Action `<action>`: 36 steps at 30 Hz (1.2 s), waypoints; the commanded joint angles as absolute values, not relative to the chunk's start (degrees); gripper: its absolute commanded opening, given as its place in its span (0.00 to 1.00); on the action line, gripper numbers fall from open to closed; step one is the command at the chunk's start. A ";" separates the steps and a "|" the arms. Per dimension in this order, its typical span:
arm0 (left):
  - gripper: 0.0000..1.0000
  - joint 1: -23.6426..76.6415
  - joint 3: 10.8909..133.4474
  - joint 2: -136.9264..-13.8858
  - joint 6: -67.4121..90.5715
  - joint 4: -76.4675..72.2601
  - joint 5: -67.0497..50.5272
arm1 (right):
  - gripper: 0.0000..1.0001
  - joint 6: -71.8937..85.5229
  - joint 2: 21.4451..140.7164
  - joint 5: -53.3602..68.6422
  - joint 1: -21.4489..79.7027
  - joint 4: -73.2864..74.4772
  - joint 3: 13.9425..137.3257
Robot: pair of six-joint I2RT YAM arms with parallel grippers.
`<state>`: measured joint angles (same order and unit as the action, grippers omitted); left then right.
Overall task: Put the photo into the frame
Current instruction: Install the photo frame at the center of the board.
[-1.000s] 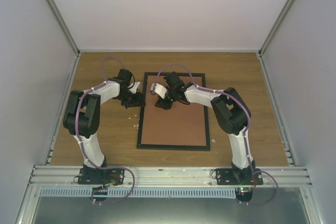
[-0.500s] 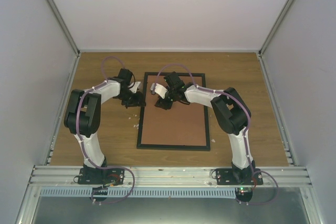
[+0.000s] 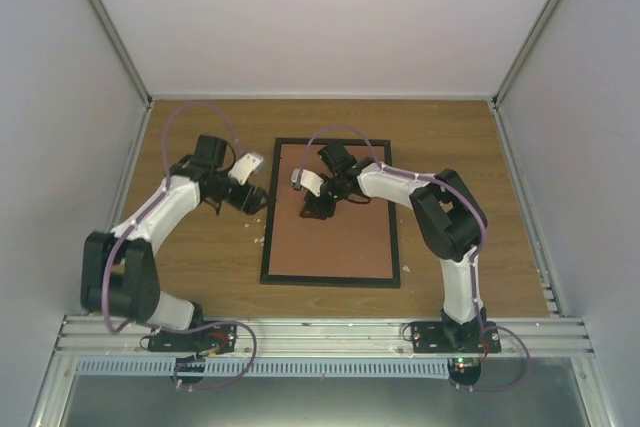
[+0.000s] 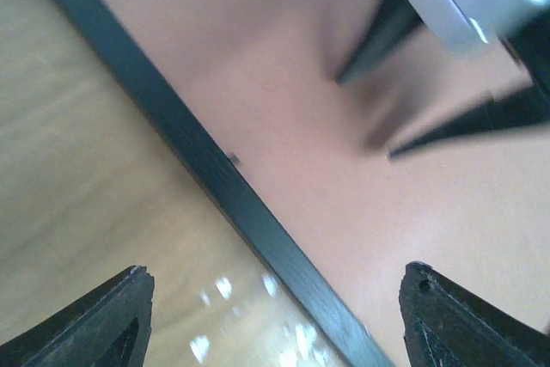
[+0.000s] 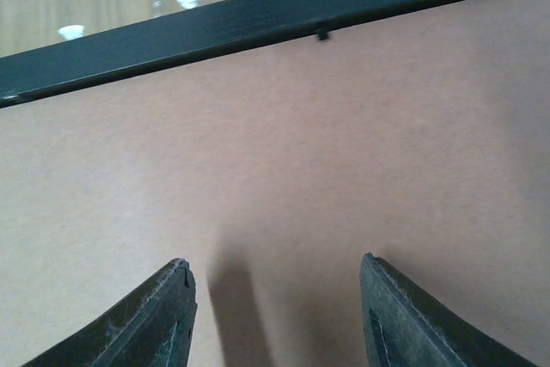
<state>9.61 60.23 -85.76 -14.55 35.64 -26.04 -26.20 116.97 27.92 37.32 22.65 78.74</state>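
Note:
The black frame lies flat on the wooden table with a brown backing board filling it. The photo is hidden. My left gripper is open just left of the frame's left rail; in the left wrist view its jaws straddle that rail with nothing between them. My right gripper hovers open over the board's upper part. In the right wrist view its fingers stand apart above bare board, close to the frame rail.
White specks dot the wood left of the frame. A small black tab sticks out from the rail's inner edge. Grey walls close in the table on three sides, and a metal rail runs along the near edge.
The left arm has swung out to the left with its elbow dropped, and its jaws have opened wider. The right gripper shifted slightly nearer over the board.

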 commanded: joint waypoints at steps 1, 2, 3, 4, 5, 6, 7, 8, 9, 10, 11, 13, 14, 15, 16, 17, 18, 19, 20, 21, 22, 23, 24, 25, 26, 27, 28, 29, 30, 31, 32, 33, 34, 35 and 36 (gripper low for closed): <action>0.79 9.95 51.70 -75.41 -38.78 39.23 -31.96 | 0.54 -28.42 113.87 33.97 37.27 26.62 77.04; 0.79 10.75 50.79 -74.40 -41.10 40.01 -31.35 | 0.54 -28.21 113.50 34.12 37.35 26.71 76.57; 0.79 11.84 50.27 -74.00 -43.37 41.60 -30.62 | 0.54 -27.95 113.20 34.02 37.42 26.63 76.29; 0.78 13.23 49.55 -73.70 -44.55 42.02 -29.06 | 0.54 -27.64 112.93 33.71 37.50 26.47 76.03; 0.78 14.46 48.78 -73.46 -44.76 41.72 -26.63 | 0.54 -27.20 112.77 33.12 37.65 26.34 75.81; 0.77 15.57 48.34 -73.39 -44.88 41.47 -25.30 | 0.54 -27.01 112.83 32.47 37.82 26.35 75.70; 0.76 16.53 47.89 -73.39 -44.74 40.97 -24.00 | 0.53 -26.72 112.91 32.01 37.96 26.26 75.59; 0.74 17.11 47.56 -73.58 -44.00 40.10 -22.55 | 0.53 -26.39 112.91 31.62 38.01 25.97 75.40; 0.73 17.42 47.44 -74.02 -43.02 39.47 -21.56 | 0.52 -26.03 112.98 31.19 38.03 25.60 75.07; 0.71 17.45 47.69 -74.68 -41.75 39.41 -21.16 | 0.52 -25.71 112.94 30.42 38.13 25.06 74.53; 0.70 17.42 47.96 -75.47 -39.66 39.35 -20.74 | 0.51 -25.41 112.94 29.31 38.22 24.36 73.94; 0.70 17.35 48.72 -77.02 -34.22 40.38 -21.68 | 0.51 -25.31 112.80 26.46 38.37 22.87 72.78; 0.70 17.36 49.18 -77.77 -31.72 40.97 -22.65 | 0.51 -25.42 112.77 25.17 38.45 22.34 72.31; 0.69 17.52 49.55 -78.43 -30.20 41.88 -23.57 | 0.52 -25.59 112.60 24.10 38.50 21.84 71.92; 0.70 18.41 49.77 -79.20 -29.43 42.14 -22.30 | 0.51 -25.72 112.40 23.19 38.64 21.37 71.63; 0.71 18.73 50.00 -79.88 -29.20 42.37 -21.71 | 0.51 -25.81 112.03 22.49 38.81 20.93 71.28; 0.71 18.74 50.12 -80.65 -28.89 42.55 -21.21 | 0.51 -26.05 111.74 22.05 39.03 20.51 71.08; 0.71 18.73 50.02 -81.72 -28.33 42.39 -19.98 | 0.51 -26.36 111.43 21.51 39.32 20.24 70.96; 0.71 18.49 50.01 -82.94 -27.99 42.51 -19.13 | 0.52 -26.67 110.96 21.53 39.72 19.91 70.74; 0.70 17.96 49.88 -83.93 -28.22 42.76 -19.19 | 0.52 -26.98 110.52 21.62 40.13 19.55 70.49; 0.69 17.57 49.59 -84.18 -28.10 42.36 -19.05 | 0.52 -27.25 110.21 21.93 40.62 19.52 70.29; 0.69 17.38 49.08 -84.09 -27.59 41.43 -18.24 | 0.52 -27.40 109.97 22.19 40.99 19.47 70.05; 0.68 17.31 48.71 -83.81 -27.11 40.38 -17.32 | 0.52 -27.34 109.83 22.34 41.42 19.26 69.74; 0.68 17.31 48.43 -83.85 -26.92 39.80 -17.02 | 0.52 -27.29 109.78 22.56 41.55 19.06 69.37; 0.68 17.30 48.29 -84.19 -26.83 39.52 -16.95 | 0.52 -27.21 109.77 22.66 41.66 18.81 69.06; 0.68 17.12 48.18 -84.85 -26.72 39.21 -16.70 | 0.52 -27.12 109.98 22.82 41.74 18.73 69.00; 0.67 16.69 48.17 -85.51 -26.40 38.44 -16.63 | 0.52 -26.97 110.36 22.92 41.70 18.99 69.14; 0.66 16.03 48.21 -86.19 -26.25 37.69 -16.97 | 0.52 -26.53 110.79 23.28 41.43 19.01 69.47; 0.66 15.51 48.54 -86.86 -26.01 36.91 -17.32 | 0.51 -25.51 111.35 24.39 40.29 19.22 70.08; 0.66 15.06 49.16 -87.59 -25.52 36.22 -18.21 | 0.51 -24.71 112.07 25.93 39.07 19.83 71.15; 0.65 14.58 50.08 -88.36 -24.98 35.76 -19.15 | 0.51 -24.06 113.29 27.24 37.90 20.81 72.50; 0.65 14.45 50.88 -89.18 -24.33 35.39 -19.68 | 0.51 -23.71 114.49 27.77 36.93 21.76 74.03; 0.64 14.42 51.58 -90.25 -23.86 34.93 -19.86 | 0.50 -23.69 115.77 27.70 36.23 22.42 75.29; 0.62 14.41 52.14 -91.26 -23.30 34.22 -19.63 | 0.50 -23.66 116.80 27.42 35.69 22.56 76.08; 0.61 14.37 52.58 -92.39 -22.89 33.58 -19.22 | 0.49 -23.53 117.67 27.48 35.16 22.47 76.64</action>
<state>14.87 49.71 -89.21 -25.34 38.76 -18.74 -25.10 113.56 26.15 38.04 20.60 73.32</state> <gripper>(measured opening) 0.634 0.499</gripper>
